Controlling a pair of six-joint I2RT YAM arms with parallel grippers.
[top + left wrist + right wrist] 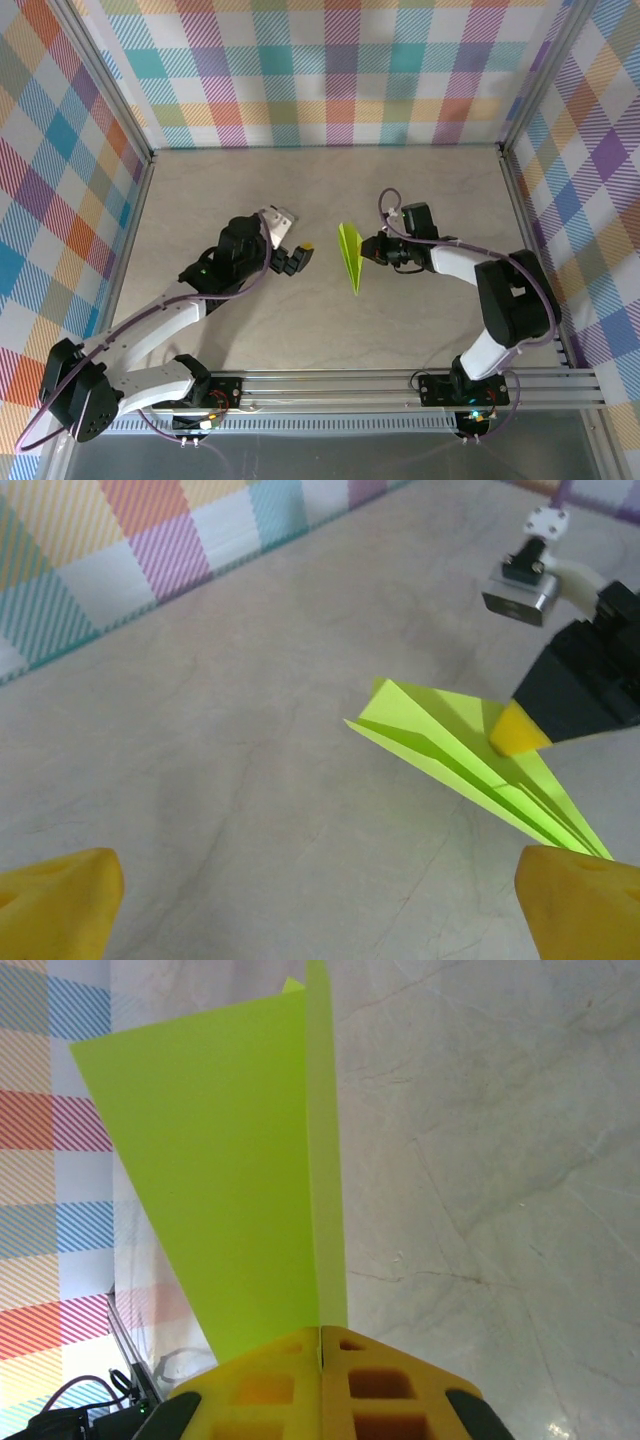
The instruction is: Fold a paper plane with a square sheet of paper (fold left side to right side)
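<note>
The square sheet of paper is folded into a lime paper plane (350,255), a narrow dart standing on edge at mid-table with its point toward the near side. My right gripper (368,248) is shut on the plane's right side; in the right wrist view the yellow fingers (350,1380) are pressed together on the folded paper plane (240,1160). My left gripper (300,255) hangs open just left of the plane, not touching it. In the left wrist view its yellow fingertips (55,900) sit wide apart at the bottom corners, with the plane (450,755) beyond them.
The grey marbled tabletop (250,190) is walled by checked panels (330,70) at the back and on both sides. A metal rail (400,385) with both arm bases runs along the near edge.
</note>
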